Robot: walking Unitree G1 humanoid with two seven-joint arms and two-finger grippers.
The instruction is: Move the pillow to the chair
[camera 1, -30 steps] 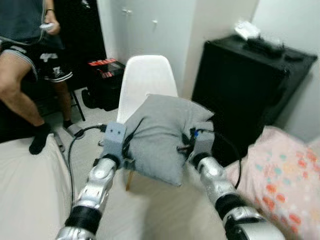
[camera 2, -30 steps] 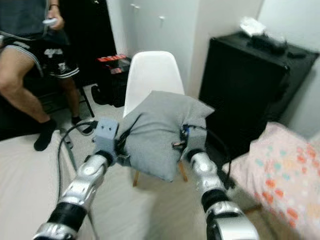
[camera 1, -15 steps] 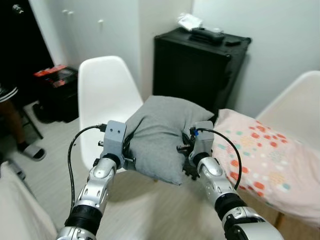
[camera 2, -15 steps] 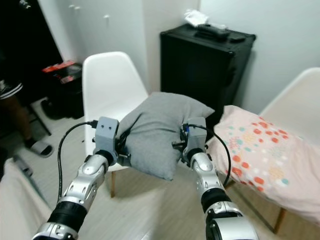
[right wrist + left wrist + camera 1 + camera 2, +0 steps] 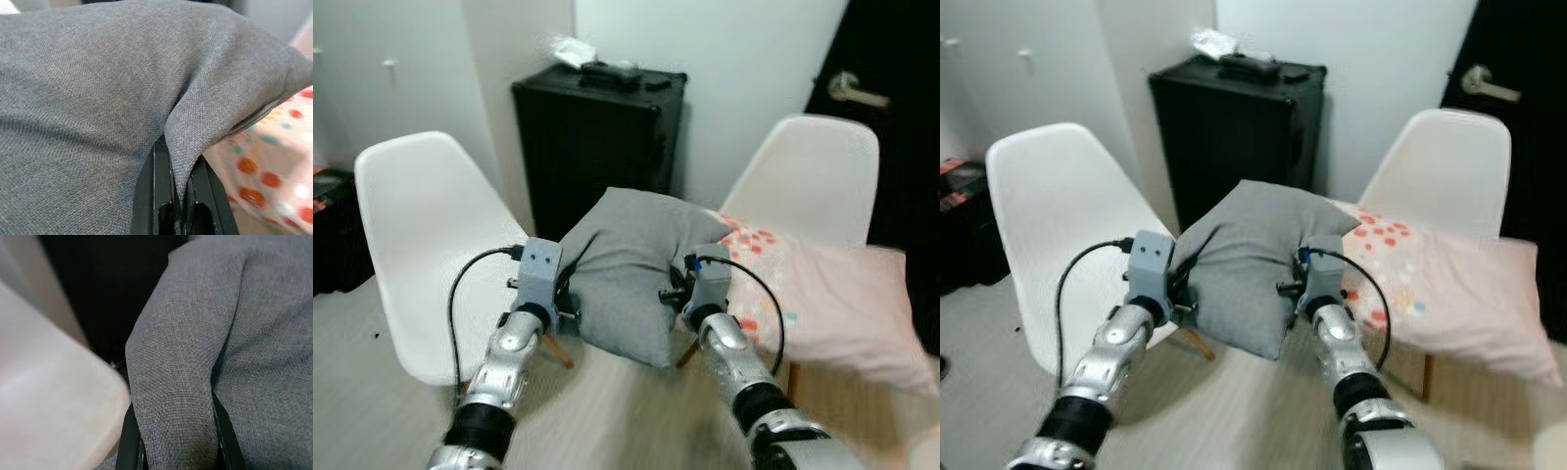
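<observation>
Left eye view showed the grey pillow (image 5: 631, 269) airborne, pinched by left end effector (image 5: 173, 440) and right end effector (image 5: 178, 193), above and right of the bare white chair (image 5: 416, 245); placement remained outstanding.

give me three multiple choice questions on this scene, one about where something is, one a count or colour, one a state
1. Where is the pink dotted pillow?
A. on the right white chair
B. on the black case
C. on the floor

2. How many white chairs are there?
A. one
B. two
C. three

3. How is the grey pillow held?
A. by the left gripper alone
B. pinched by both grippers
C. resting on a chair seat

Answers:
1 A: the pink dotted pillow lies on the right white chair.
2 B: a left white chair and the right one.
3 B: the left gripper and right gripper each clamp a fold of the grey pillow.
</observation>
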